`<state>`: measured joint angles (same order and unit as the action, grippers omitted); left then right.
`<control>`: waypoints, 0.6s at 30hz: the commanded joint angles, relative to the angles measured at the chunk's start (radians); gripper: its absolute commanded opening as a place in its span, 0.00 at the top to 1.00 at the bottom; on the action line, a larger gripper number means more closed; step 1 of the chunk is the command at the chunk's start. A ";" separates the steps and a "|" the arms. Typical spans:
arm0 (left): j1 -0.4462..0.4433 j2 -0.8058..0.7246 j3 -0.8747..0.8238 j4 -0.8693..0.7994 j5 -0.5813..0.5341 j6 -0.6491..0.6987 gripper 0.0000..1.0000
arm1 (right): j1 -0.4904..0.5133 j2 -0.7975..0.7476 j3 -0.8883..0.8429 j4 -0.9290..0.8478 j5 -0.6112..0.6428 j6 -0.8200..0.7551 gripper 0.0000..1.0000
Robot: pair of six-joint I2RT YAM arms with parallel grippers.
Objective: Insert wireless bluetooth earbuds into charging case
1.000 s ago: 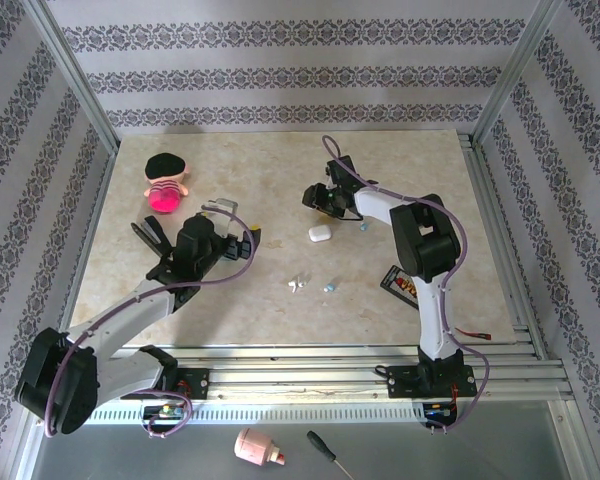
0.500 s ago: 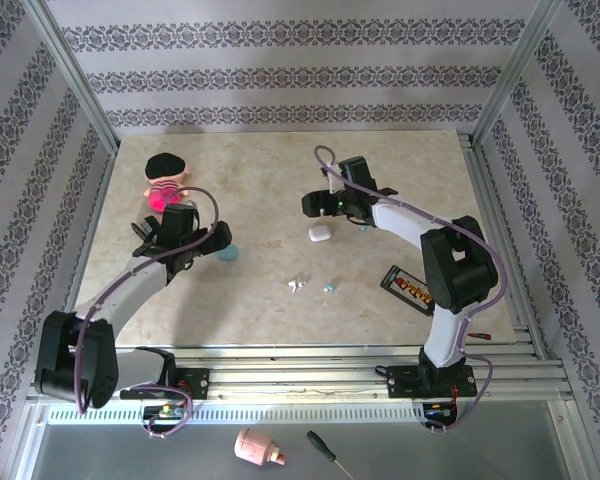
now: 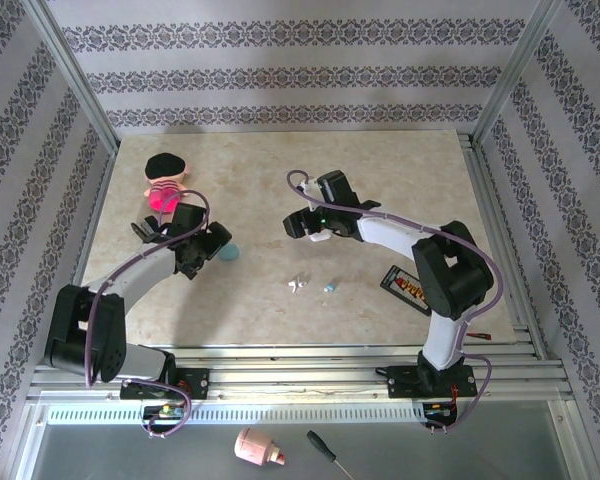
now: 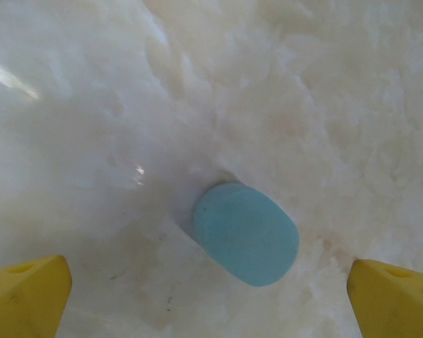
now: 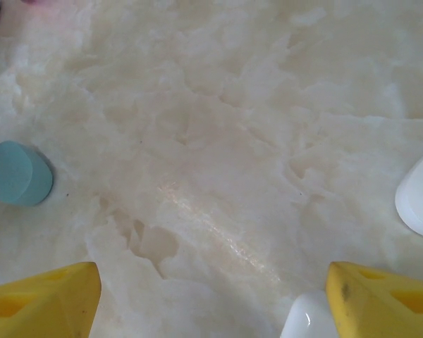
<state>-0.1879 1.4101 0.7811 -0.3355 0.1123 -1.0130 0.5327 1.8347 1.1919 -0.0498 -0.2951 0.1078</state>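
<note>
A teal charging case [image 4: 245, 232] lies shut on the marble table, just ahead of my left gripper [image 4: 210, 304], whose yellow fingers [image 4: 25, 296] stand open on either side of it without touching. In the top view that case [image 3: 227, 252] sits right beside the left gripper [image 3: 210, 250]. My right gripper [image 3: 298, 226] hovers open over the white case [image 3: 320, 237]; a glossy white edge [image 5: 309, 318] shows against its right finger [image 5: 381, 299]. A white earbud [image 3: 297, 285] and a pale teal earbud [image 3: 329, 287] lie loose on the table, nearer the front.
A pink plush doll with a black hat [image 3: 164, 186] sits at the back left. A black and red packet [image 3: 408, 287] lies by the right arm. A screwdriver [image 3: 330, 455] and a pink object [image 3: 258, 448] rest on the ledge below the table front.
My right gripper has swung left over the white case and its jaws have spread wider. My left arm has lowered and shifted left, uncovering the teal case.
</note>
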 commanded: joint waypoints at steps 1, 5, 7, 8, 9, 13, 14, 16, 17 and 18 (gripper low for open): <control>-0.034 0.065 0.034 0.040 0.074 -0.059 0.01 | 0.000 -0.061 -0.024 0.032 0.020 -0.009 0.17; -0.086 0.131 0.103 0.007 0.004 -0.063 0.01 | -0.008 -0.079 -0.040 0.032 0.024 -0.020 0.17; -0.110 0.167 0.161 -0.052 -0.046 -0.069 0.02 | -0.015 -0.087 -0.047 0.031 0.023 -0.021 0.17; -0.117 0.191 0.195 -0.090 -0.063 -0.079 0.03 | -0.019 -0.091 -0.050 0.032 0.022 -0.021 0.17; -0.123 0.208 0.219 -0.120 -0.079 -0.090 0.04 | -0.024 -0.096 -0.054 0.032 0.021 -0.021 0.17; -0.132 0.285 0.307 -0.241 -0.136 -0.123 0.09 | -0.043 -0.113 -0.071 0.034 0.013 -0.017 0.18; -0.131 0.305 0.327 -0.271 -0.146 -0.130 0.11 | -0.046 -0.116 -0.075 0.035 0.013 -0.015 0.18; -0.133 0.336 0.365 -0.328 -0.161 -0.136 0.14 | -0.052 -0.121 -0.082 0.037 0.011 -0.014 0.18; -0.134 0.349 0.382 -0.356 -0.169 -0.142 0.14 | -0.054 -0.123 -0.086 0.039 0.010 -0.013 0.18; -0.134 0.358 0.396 -0.375 -0.177 -0.145 0.15 | -0.055 -0.122 -0.086 0.039 0.007 -0.013 0.18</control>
<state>-0.3130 1.7393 1.1385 -0.5476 -0.0048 -1.1202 0.4850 1.7481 1.1225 -0.0319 -0.2836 0.1013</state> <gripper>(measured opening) 0.856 0.822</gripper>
